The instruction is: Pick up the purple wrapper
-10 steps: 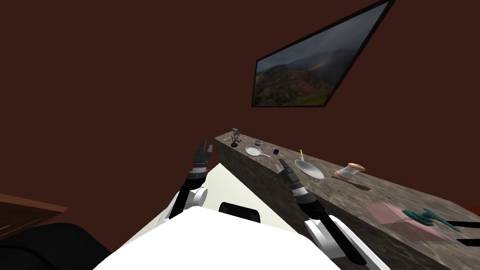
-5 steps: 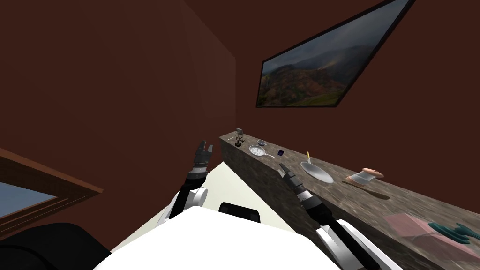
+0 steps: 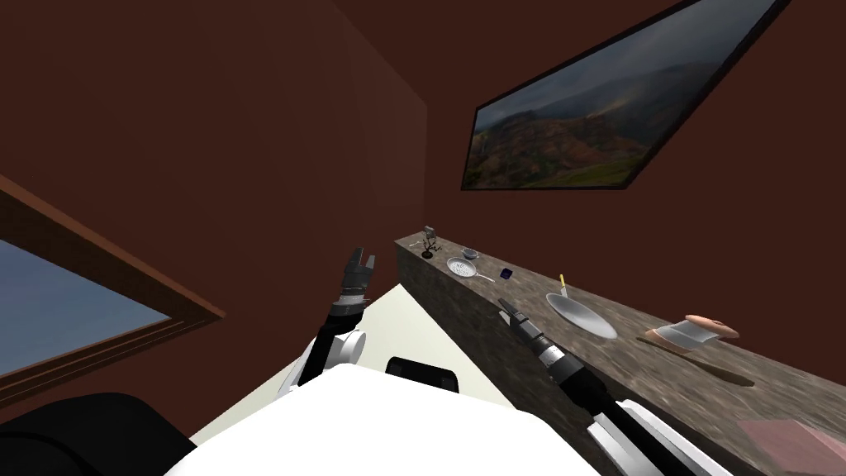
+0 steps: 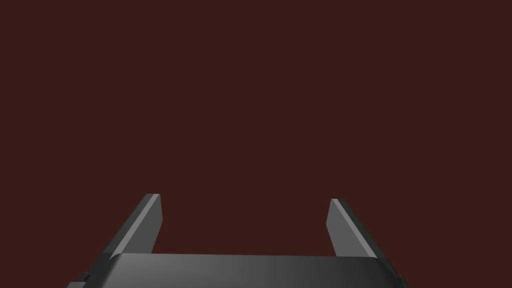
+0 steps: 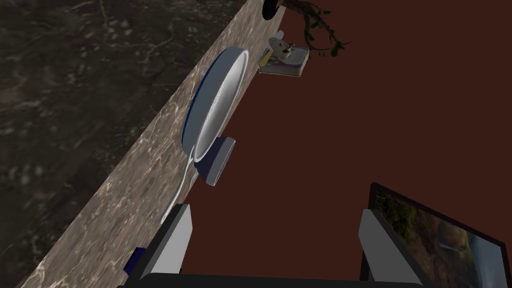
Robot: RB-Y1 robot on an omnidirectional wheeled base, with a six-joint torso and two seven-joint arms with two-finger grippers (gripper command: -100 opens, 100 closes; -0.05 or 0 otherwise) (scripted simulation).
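The purple wrapper (image 3: 506, 272) is a small dark blue-purple piece lying on the stone-patterned counter (image 3: 653, 376), just past a white perforated pan (image 3: 461, 266). My right gripper (image 3: 504, 306) hangs open at the counter's front edge, short of the wrapper and higher than it. In the right wrist view the wrapper (image 5: 134, 261) peeks out beside one finger of the open gripper (image 5: 276, 215), with the perforated pan (image 5: 215, 107) beyond it. My left gripper (image 3: 360, 263) is raised to the left of the counter; its wrist view shows that gripper (image 4: 245, 220) open and empty.
Along the counter (image 5: 75, 100) stand a small plant (image 3: 427, 244), a little bowl (image 3: 468, 253), a grey bowl (image 3: 581, 315) with a yellow-handled knife, a pink-and-white spool (image 3: 692, 332) and a pink pad (image 3: 785, 438). A dark red wall and a framed landscape (image 3: 595, 124) lie behind.
My head view has swung left: the counter's things slid right, and a window frame has come in at the left. The right gripper stays by the counter's front edge.
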